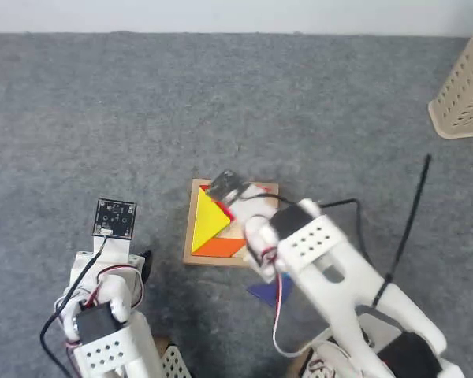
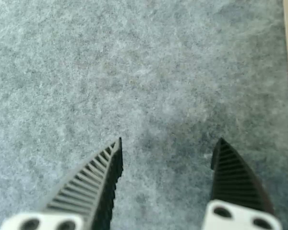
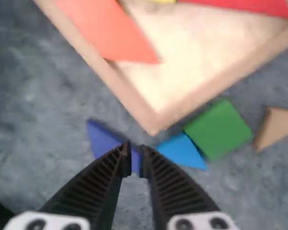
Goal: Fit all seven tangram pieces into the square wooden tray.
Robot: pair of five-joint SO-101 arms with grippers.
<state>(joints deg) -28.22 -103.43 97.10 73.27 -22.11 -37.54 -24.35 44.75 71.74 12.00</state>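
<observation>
Your right gripper (image 3: pixel 135 145) is pinched shut on nothing, and the dark blue piece (image 3: pixel 102 140) is on the carpet (image 2: pixel 134 72) just outside the tray (image 3: pixel 134 103) corner. Close by lie a light-blue triangle (image 3: pixel 182 151), a green square (image 3: pixel 218 129) touching it, and a tan triangle (image 3: pixel 278 127). Inside the tray you have orange (image 3: pixel 105 31), yellow (image 1: pixel 209 219) and red (image 3: pixel 240 5) pieces. Your left gripper (image 2: pixel 170 140) hangs with fingers apart over carpet.
</observation>
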